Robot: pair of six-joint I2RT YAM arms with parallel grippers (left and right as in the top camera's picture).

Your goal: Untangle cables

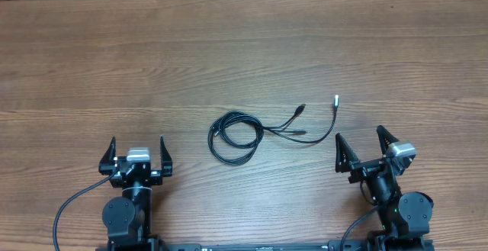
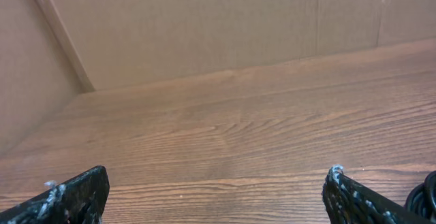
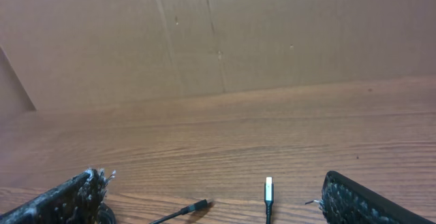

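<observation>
Since the thin black flexible cables lie looped over one another just below the centre of the overhead frame, the untangling is judged not to have been begun. A loose coil of several turns is seen on the brown wood-grain table. From its right side strands run out toward the right, where they cross near a short dark plug and a white-tipped plug. How many separate cords are wound into the coil cannot be told.

The black two-finger left gripper is placed at the lower left of the overhead frame, its fingers spread wide with nothing held. In the left wrist view only bare wood is shown between them.

The black right gripper is placed at the lower right, likewise spread wide and empty, below and right of the white-tipped plug. In the right wrist view both plug ends are seen along the bottom edge between the fingers, untouched.

Everything is therefore judged to be left. A strand has yet to be gripped, the coil opened, and the cords drawn apart and laid separately.
</observation>
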